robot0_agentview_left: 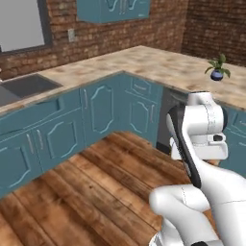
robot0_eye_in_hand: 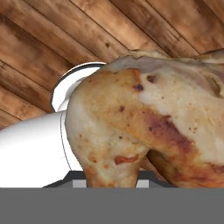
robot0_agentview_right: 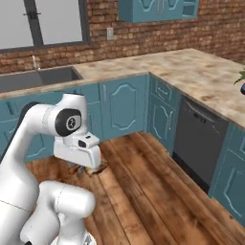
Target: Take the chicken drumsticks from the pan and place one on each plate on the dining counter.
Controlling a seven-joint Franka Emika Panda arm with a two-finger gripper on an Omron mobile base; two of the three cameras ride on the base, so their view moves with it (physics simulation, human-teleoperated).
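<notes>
Gripper (robot0_agentview_right: 88, 168) hangs low under the wrist, over the wood plank floor (robot0_agentview_right: 158, 191), in the open bay between the two runs of teal cabinets. Jaws held well apart by the meat, clamped on one chicken drumstick (robot0_eye_in_hand: 144, 118); in the hand view the meat sits right up against the lens, golden-brown skin w/ reddish patches, pale at upper right, floor planks visible behind it at top and left. In the right base view only a small brown bit of the drumstick (robot0_agentview_right: 95, 169) pokes out below the hand. Fingertips themselves hidden by the meat, so exact contact pts can't be told. Surroundings: L-shaped wall counter (robot0_agentview_left: 144, 60) w/ mottled beige top wraps the corner; sink (robot0_agentview_right: 38, 79) set in the left run under the window (robot0_agentview_right: 43, 21); dishwasher (robot0_agentview_right: 198, 139), dark front, in the right run. Small potted plant (robot0_agentview_left: 217, 68) stands on the right run, around the middle of its depth. Cabinet fronts (robot0_agentview_left: 101, 108) meet at an inside corner, well apart from the arm. Floor betw. arm and cabinets is bare planks on both sides. Wall cabinet (robot0_agentview_right: 153, 9) hangs on the brick above the corner, well above the arm.
</notes>
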